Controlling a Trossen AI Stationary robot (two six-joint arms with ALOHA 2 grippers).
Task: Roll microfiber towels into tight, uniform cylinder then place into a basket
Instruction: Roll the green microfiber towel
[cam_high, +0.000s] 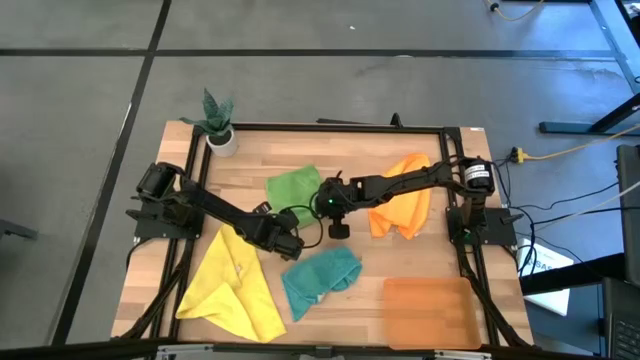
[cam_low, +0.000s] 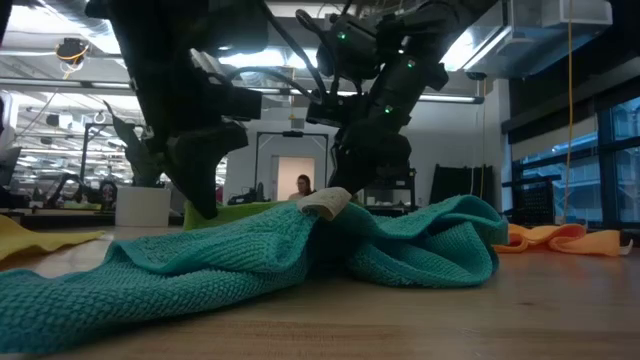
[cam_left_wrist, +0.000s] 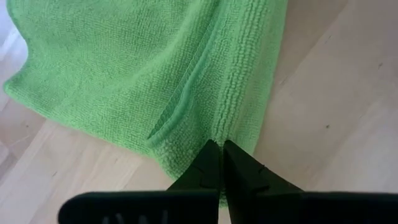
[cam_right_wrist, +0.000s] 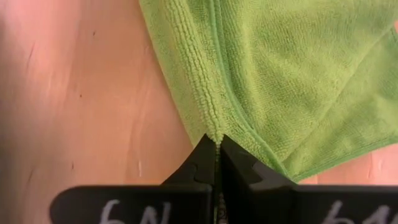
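The green towel (cam_high: 294, 187) lies crumpled near the middle of the counter (cam_high: 250, 160), and both pincers have it by the hem; the left pincer (cam_left_wrist: 220, 149) is pressed together on one corner of its ribbed edge, the right pincer (cam_right_wrist: 216, 144) pinched on another corner, so the cloth sits directly ahead of each pair of fingers; holding two corners at once looks meant to let the arms pull the towel flat and square before any rolling starts. Just in front of the left pincer lie the teal towel (cam_high: 320, 277) and the yellow towel (cam_high: 232, 282), both loose and unrolled; the orange towel (cam_high: 402, 210) is heaped under the right arm, beside its pincer; the basket (cam_high: 430, 310) waits well apart from both, at the near right corner of the counter, with nothing in it, so the task is barely begun; a small potted plant (cam_high: 217, 122) stands at the far corner, clear of the work.
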